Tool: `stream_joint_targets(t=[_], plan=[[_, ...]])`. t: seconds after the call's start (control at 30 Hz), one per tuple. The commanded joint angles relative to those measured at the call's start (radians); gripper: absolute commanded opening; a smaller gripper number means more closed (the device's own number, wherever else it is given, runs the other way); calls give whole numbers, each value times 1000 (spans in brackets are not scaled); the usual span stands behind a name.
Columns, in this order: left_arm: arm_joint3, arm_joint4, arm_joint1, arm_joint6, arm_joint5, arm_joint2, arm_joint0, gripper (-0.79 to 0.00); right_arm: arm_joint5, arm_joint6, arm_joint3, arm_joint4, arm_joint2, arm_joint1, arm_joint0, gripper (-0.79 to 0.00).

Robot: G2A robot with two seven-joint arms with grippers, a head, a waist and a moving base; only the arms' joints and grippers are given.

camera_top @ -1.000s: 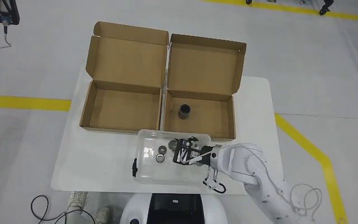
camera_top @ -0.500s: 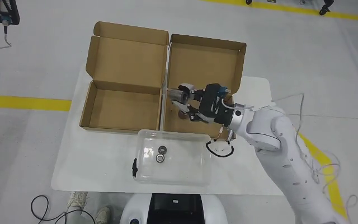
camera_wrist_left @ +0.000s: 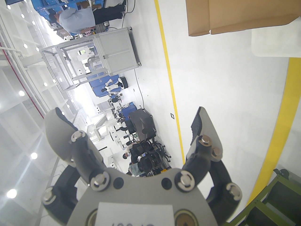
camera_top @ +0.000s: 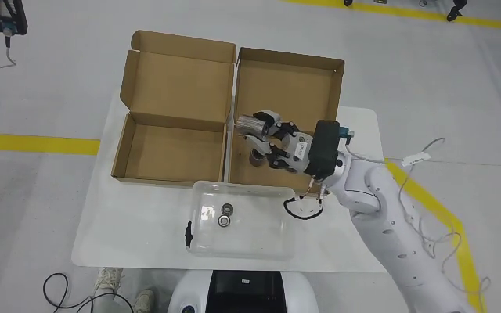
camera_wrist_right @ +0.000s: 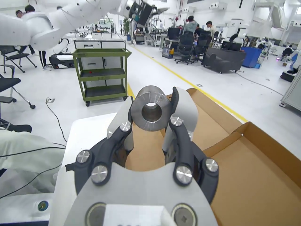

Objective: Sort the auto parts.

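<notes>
Right gripper (camera_wrist_right: pixel 150 106) is clenched on a metal sleeve (camera_wrist_right: pixel 148 112), held in the air above the left side of the right-hand cardboard box (camera_top: pixel 301 168) at the table's (camera_top: pixel 149 223) far edge. Left gripper (camera_wrist_left: pixel 129 121) is released, holding nothing. Two bearings (camera_top: pixel 225 215) lie in the clear tray (camera_top: pixel 266 235) at the near edge.

Bright, even overhead light fills the hall; shadows are faint, a soft shade inside the cardboard boxes (camera_top: pixel 180 86) on the white surface (camera_top: pixel 141 227). Ceiling lamps (camera_wrist_left: pixel 11 193) flare into white spots and haze in the left wrist view, where the yellow floor line (camera_wrist_left: pixel 168 69) bows.
</notes>
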Motion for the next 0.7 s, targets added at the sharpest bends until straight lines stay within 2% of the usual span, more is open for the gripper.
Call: stream_joint_targets(t=[0.0,0.17,0.23,0.3,0.67], plan=[[0,0,0,0,0,0,0,0,-14,-45,-3,-18,6,0,-9,-785],[0,0,0,0,0,0,0,0,-4,-88,-44,-54,11,-1,-32,-785],[0,0,0,0,0,0,0,0,-86,-183,-59,-5,-9,-6,-34,-785],[0,0,0,0,0,0,0,0,-130,-227,-46,-9,-14,-9,-23,-785],[0,0,0,0,0,0,0,0,-129,-243,-112,-61,-40,-18,-30,-785]])
